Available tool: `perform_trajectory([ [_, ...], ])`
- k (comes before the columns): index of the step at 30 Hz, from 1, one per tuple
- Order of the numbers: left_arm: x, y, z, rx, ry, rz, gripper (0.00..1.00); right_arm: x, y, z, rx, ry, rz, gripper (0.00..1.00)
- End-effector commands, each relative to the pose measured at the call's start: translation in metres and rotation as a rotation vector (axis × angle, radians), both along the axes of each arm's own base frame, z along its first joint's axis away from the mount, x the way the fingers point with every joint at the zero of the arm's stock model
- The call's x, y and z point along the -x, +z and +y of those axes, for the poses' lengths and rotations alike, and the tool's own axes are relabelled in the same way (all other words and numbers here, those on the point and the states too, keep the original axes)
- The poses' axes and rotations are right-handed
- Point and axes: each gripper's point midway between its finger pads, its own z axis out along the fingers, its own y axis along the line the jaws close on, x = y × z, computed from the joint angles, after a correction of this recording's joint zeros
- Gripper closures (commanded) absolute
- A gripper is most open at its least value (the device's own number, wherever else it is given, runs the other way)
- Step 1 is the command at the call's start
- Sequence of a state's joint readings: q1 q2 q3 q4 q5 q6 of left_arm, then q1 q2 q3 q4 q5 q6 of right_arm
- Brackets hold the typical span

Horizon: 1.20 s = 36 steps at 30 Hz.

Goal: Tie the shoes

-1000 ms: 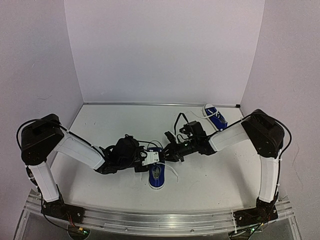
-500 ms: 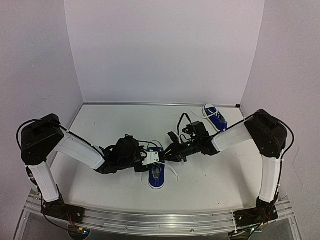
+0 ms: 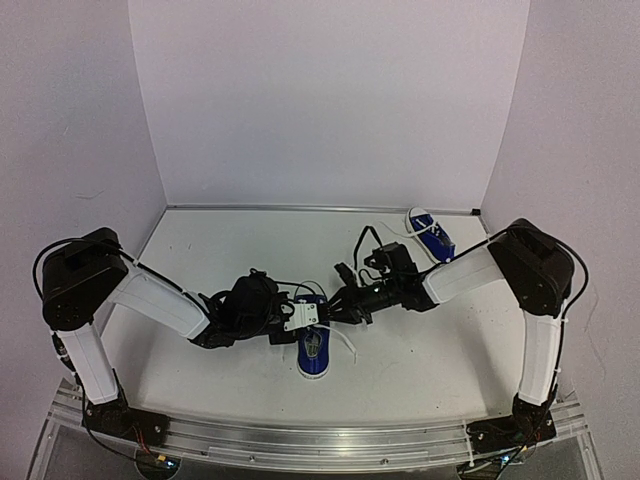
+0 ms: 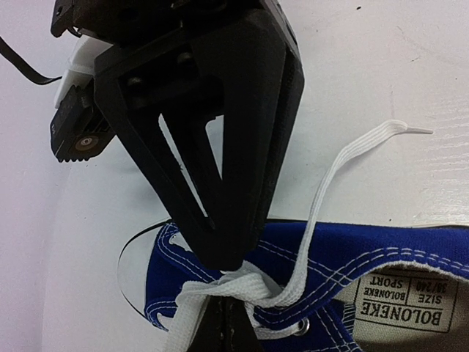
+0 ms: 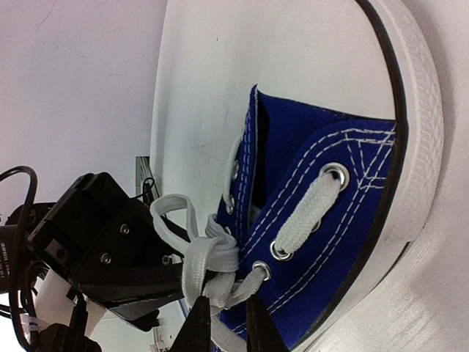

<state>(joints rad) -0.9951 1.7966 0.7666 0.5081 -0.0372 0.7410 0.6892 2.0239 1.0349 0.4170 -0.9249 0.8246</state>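
One blue shoe (image 3: 313, 350) lies between the two arms, toe toward the back, and shows close up in both wrist views (image 4: 381, 249) (image 5: 330, 220). Its white lace (image 4: 256, 290) is crossed into a knot over the top eyelets. My left gripper (image 3: 300, 318) is shut, its black tips (image 4: 229, 258) pinching the lace at the knot. One free end (image 4: 333, 183) trails across the table. My right gripper (image 3: 338, 306) reaches in from the other side, its jaws (image 5: 226, 323) closed narrowly on a strand of the same lace (image 5: 209, 253). The second shoe (image 3: 432, 236) lies at the back right.
The white table (image 3: 220, 250) is boxed in by pale walls at the back and both sides. A metal rail (image 3: 320, 440) runs along the near edge. The left gripper's black body (image 5: 102, 242) stands close against the right gripper.
The right arm has drawn back slightly to the right, with the lace still between its jaws. The left arm and both shoes have not moved.
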Motion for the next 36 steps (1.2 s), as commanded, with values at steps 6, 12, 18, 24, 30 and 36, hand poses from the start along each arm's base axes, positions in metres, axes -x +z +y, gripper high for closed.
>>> perform_trajectory([
  [6, -0.002, 0.014, -0.012, 0.046, -0.017, -0.028, 1.00, -0.001, 0.010, 0.016, -0.042, 0.029, -0.028, 0.85],
  [12, -0.003, 0.014, -0.012, 0.047, -0.014, -0.029, 1.00, 0.001, 0.010, 0.017, -0.043, 0.036, -0.025, 0.85],
  [18, -0.004, 0.014, -0.013, 0.051, -0.013, -0.029, 1.00, 0.003, 0.008, 0.019, -0.042, 0.041, -0.020, 0.90],
  [24, -0.004, 0.015, -0.013, 0.056, -0.009, -0.032, 1.00, 0.003, 0.007, 0.019, -0.041, 0.041, -0.017, 0.94],
  [30, -0.004, 0.015, -0.011, 0.049, -0.002, -0.033, 0.95, 0.003, 0.012, 0.018, -0.046, 0.039, -0.034, 1.00],
  [36, -0.002, 0.022, -0.002, 0.008, 0.006, -0.034, 0.84, 0.002, 0.023, 0.015, -0.048, 0.020, -0.073, 1.00],
])
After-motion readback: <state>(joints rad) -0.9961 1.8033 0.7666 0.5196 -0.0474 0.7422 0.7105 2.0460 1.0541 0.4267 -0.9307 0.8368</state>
